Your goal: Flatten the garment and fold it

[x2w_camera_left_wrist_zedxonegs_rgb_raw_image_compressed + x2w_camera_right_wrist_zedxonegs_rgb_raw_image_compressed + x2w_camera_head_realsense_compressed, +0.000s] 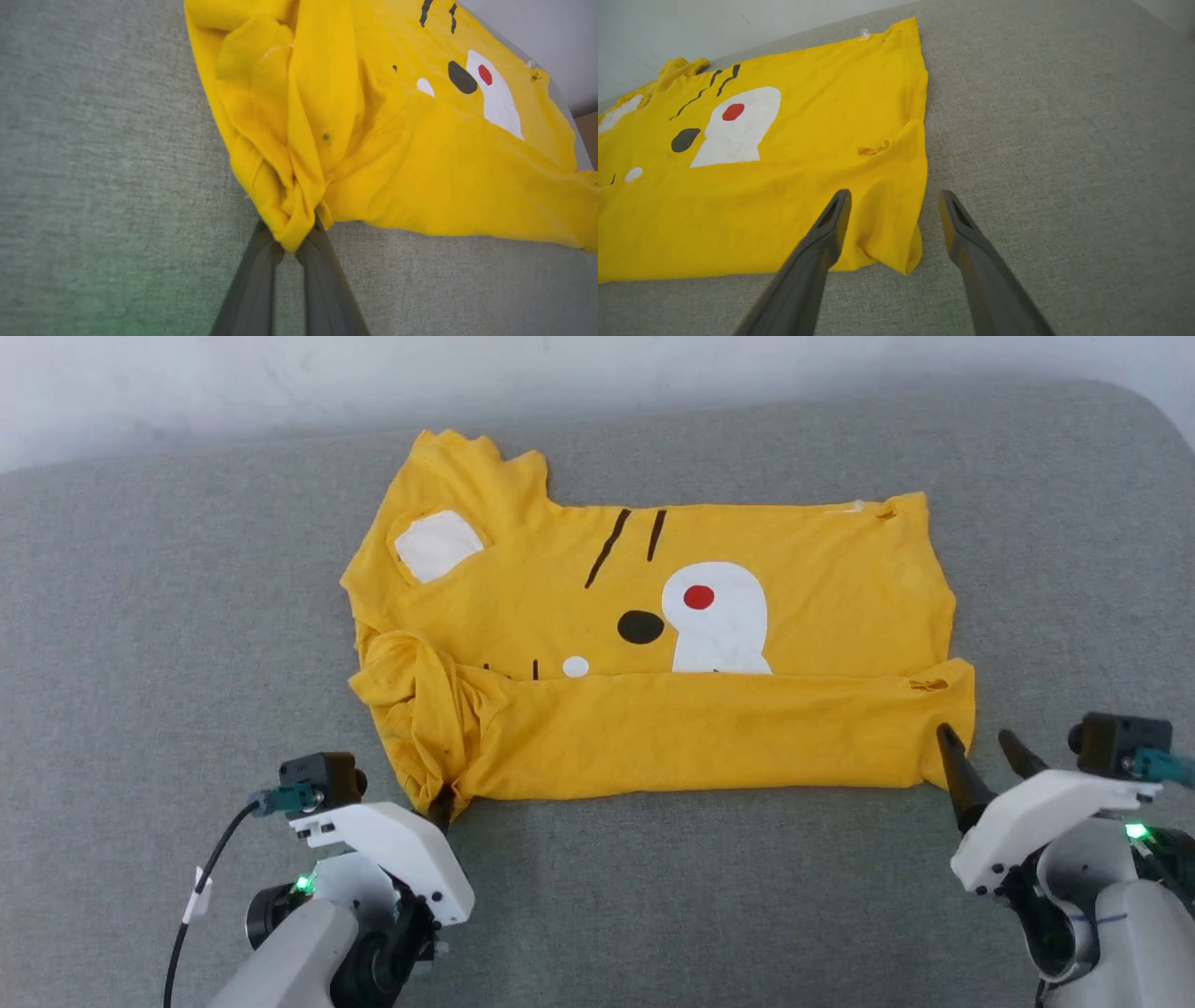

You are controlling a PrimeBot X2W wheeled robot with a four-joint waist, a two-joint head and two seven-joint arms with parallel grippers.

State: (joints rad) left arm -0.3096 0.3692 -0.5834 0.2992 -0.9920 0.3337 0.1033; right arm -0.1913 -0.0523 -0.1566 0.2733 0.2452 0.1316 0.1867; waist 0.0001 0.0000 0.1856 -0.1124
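- At the left pincer (289, 245): closed, with a twisted wad of yellow cloth nipped between the two dark fingers; gripping the garment (653, 728) at its near-left corner.
- Just past that grip: ropy, crumpled folds fanning up and away from the pinch, nowhere near flat.
- At the right pincer (895, 196): wide open, gripping nothing; poised at the near-right corner, one finger over the cloth, the other over bare bench (140, 663), the shirt's side edge between them. Cannot tell whether actually touching the fabric.
- Just beyond those fingertips: a small hole (873, 150) in the cloth, close to the corner.
- Farther out: spread across the middle of the grey fabric-covered bench, long side running left to right, with the near strip folded up over the lower part of the printed face (691, 616); fairly smooth on the far half and the right, rumpled at the left end.
- Handling, as a judgement: probably light, soft and limp; bound to sag and drape once lifted, with no stiffness to hold a shape; likely to drag a little on the fuzzy bench cover rather than slide freely.
- Where to take hold, as a judgement: at corners and hemmed edges, pinching through every layer; on the right, a bite clear of the hole to avoid tearing it wider; both near corners raised evenly to keep the fold line straight.
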